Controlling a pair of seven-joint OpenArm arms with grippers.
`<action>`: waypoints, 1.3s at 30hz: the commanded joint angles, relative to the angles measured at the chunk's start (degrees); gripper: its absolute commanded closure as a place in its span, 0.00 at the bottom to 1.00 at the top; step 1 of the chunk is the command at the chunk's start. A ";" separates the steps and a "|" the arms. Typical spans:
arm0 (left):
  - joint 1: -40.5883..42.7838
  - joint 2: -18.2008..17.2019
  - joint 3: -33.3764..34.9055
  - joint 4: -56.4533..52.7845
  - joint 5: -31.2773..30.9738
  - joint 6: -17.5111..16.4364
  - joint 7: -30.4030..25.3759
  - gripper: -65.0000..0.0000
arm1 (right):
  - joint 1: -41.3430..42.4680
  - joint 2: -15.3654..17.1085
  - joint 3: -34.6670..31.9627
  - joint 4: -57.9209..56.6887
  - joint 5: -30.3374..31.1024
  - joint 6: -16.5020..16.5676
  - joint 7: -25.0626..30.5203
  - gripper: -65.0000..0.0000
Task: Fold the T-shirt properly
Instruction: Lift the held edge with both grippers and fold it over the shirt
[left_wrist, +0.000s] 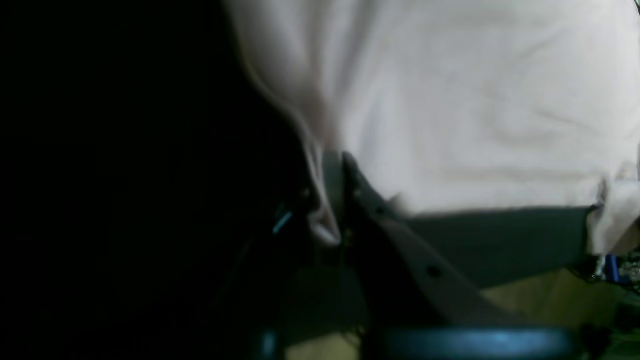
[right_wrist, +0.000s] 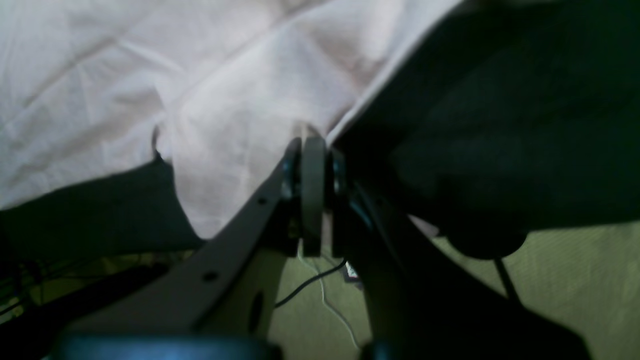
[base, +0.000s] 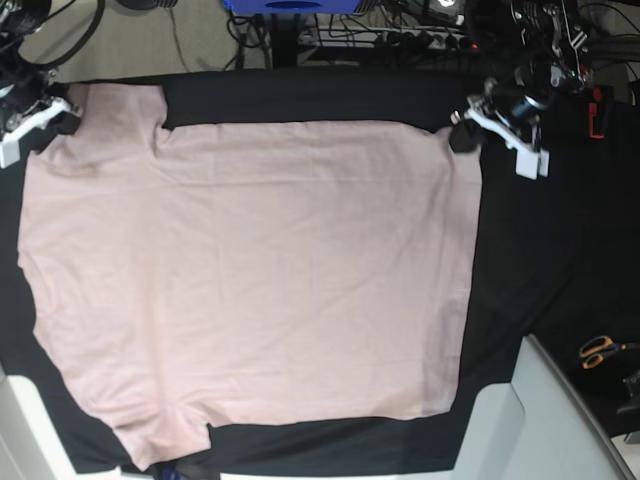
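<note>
The pale-pink T-shirt (base: 250, 270) lies spread flat on the black cloth (base: 540, 260), with sleeves at the far left and near left. My left gripper (base: 458, 135) is at the shirt's far right corner. In the left wrist view it (left_wrist: 336, 160) is shut on a pinched edge of the shirt (left_wrist: 475, 100). My right gripper (base: 62, 108) is at the far left sleeve. In the right wrist view it (right_wrist: 313, 142) is shut on the shirt's edge (right_wrist: 150, 75).
Orange-handled scissors (base: 600, 350) lie on the black cloth at the right. A grey-white panel (base: 560, 420) stands at the near right corner. Cables and a blue object (base: 290, 5) sit behind the table's far edge.
</note>
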 joint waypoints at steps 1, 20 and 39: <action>-0.06 -0.58 -0.27 1.42 -1.04 -0.41 -0.48 1.00 | 0.94 1.76 0.11 1.05 0.87 0.32 -0.83 1.00; -11.13 1.26 -0.36 2.39 -0.96 7.86 4.79 1.00 | 16.15 12.39 -5.34 -13.81 0.78 0.32 -2.86 1.00; -21.68 -0.32 0.26 -7.45 -0.61 11.73 4.35 1.00 | 27.14 16.88 -14.75 -31.22 0.78 0.32 8.92 1.00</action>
